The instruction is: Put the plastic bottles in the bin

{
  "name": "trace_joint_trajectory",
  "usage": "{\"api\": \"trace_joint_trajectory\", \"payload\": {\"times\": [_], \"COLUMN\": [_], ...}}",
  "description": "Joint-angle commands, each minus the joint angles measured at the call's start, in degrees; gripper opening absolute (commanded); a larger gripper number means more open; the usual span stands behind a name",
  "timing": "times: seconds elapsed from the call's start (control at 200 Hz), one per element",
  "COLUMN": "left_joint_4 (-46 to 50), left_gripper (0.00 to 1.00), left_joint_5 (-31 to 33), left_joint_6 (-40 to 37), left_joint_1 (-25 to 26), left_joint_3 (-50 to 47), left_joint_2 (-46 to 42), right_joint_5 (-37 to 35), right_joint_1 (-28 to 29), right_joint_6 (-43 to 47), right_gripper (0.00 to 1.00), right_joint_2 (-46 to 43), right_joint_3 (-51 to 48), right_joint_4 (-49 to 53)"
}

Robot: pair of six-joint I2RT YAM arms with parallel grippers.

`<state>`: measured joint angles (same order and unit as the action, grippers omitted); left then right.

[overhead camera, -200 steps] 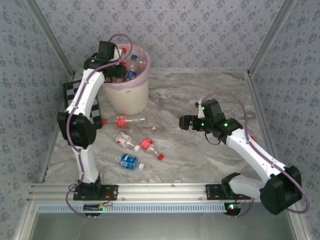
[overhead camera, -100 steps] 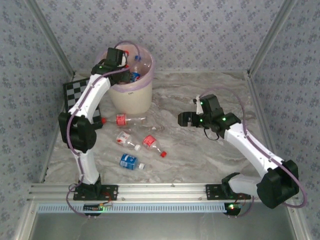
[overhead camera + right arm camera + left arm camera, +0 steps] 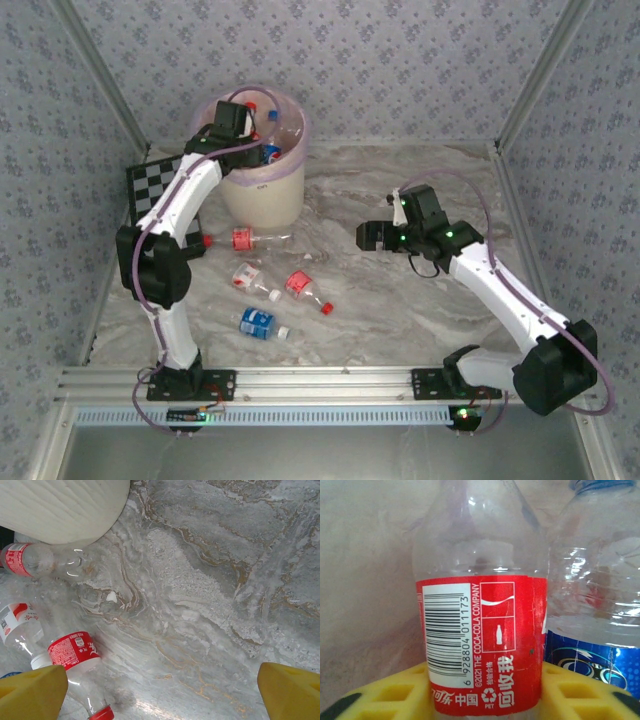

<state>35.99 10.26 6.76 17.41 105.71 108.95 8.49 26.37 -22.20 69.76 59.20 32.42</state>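
Reaching into the bin (image 3: 266, 196) at 11 o'clock with the left gripper (image 3: 242, 124), a red-labelled bottle (image 3: 485, 645) between its yellow fingers (image 3: 385, 697); cannot tell whether pinched or let go. Holding the right gripper (image 3: 369, 238) spread wide above the middle of the grey marbled tabletop (image 3: 400, 320). Four bottles (image 3: 257, 322) lying loose at 8 o'clock, near the bin's foot. Closed in by blue-grey patterned walls (image 3: 400, 60), with a checkerboard (image 3: 150, 184) at 10 o'clock.
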Motion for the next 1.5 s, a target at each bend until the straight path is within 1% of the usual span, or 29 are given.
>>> {"api": "trace_joint_trajectory", "payload": {"times": [0.0,0.12,0.24,0.285,0.375,0.545,0.665,0.715,0.795,0.87,0.935,0.99,1.144,1.239,1.329,1.359,1.494], "left_joint_4": [8.64,12.19,13.77,14.82,17.28,21.33,23.46,24.47,25.65,26.06,26.52,26.02,19.61,15.61,13.48,12.76,8.29], "left_gripper": [0.55,0.74,0.84,0.89,0.95,0.98,0.99,0.99,1.00,1.00,1.00,1.00,1.00,1.00,1.00,1.00,1.00], "left_joint_5": [-4.23,-4.82,-5.19,-5.08,-5.09,-4.55,-4.52,-4.72,-5.95,-8.06,-10.61,-12.48,-16.50,-18.35,-18.93,-18.96,-20.64], "left_joint_6": [0.16,-0.65,-1.42,-1.73,-2.57,-4.21,-4.99,-5.17,-4.59,-3.56,-2.32,-1.08,3.77,7.56,10.36,11.18,14.96], "left_joint_1": [0.56,0.91,1.14,1.14,1.14,1.14,1.14,0.99,0.78,0.78,0.78,0.87,0.96,0.96,0.96,0.96,0.96], "left_joint_3": [-0.96,3.10,5.73,8.93,13.55,21.50,25.81,27.70,29.94,29.68,27.82,24.26,7.33,-3.17,-10.34,-12.21,-19.38], "left_joint_2": [4.47,3.91,1.90,1.42,0.62,-0.55,-1.31,-1.54,-2.76,-5.23,-8.02,-11.13,-23.35,-30.08,-34.12,-35.21,-39.27], "right_joint_5": [-1.36,-1.81,-1.94,-2.12,-2.73,-2.34,-1.72,-0.86,-1.97,-2.40,-3.40,-4.39,-5.42,-3.77,-1.92,-1.63,-0.58], "right_joint_1": [-0.11,-0.26,-0.18,0.04,1.77,7.09,13.77,16.88,21.50,24.58,26.43,26.98,26.99,27.28,27.62,27.73,27.82], "right_joint_6": [-0.59,-0.81,-1.18,-1.44,-0.49,6.04,9.55,10.26,10.66,10.77,11.27,11.26,12.12,12.53,12.86,12.80,12.32], "right_gripper": [0.99,0.99,0.99,1.00,1.00,1.00,1.00,0.99,0.97,0.96,0.96,0.95,0.97,0.98,0.98,0.98,0.96], "right_joint_2": [-2.02,-2.70,-2.55,-2.06,-0.77,1.73,4.34,5.97,9.36,13.18,16.32,18.59,22.97,25.95,29.12,29.97,34.05], "right_joint_3": [2.24,2.59,2.99,3.10,3.29,3.94,4.54,4.28,3.92,4.06,4.80,5.41,7.01,8.06,8.65,10.50,12.28], "right_joint_4": [1.70,1.76,1.72,1.75,3.42,6.19,9.10,8.98,8.10,5.96,4.05,2.31,-2.26,-3.88,-4.53,-4.75,-4.73]}}
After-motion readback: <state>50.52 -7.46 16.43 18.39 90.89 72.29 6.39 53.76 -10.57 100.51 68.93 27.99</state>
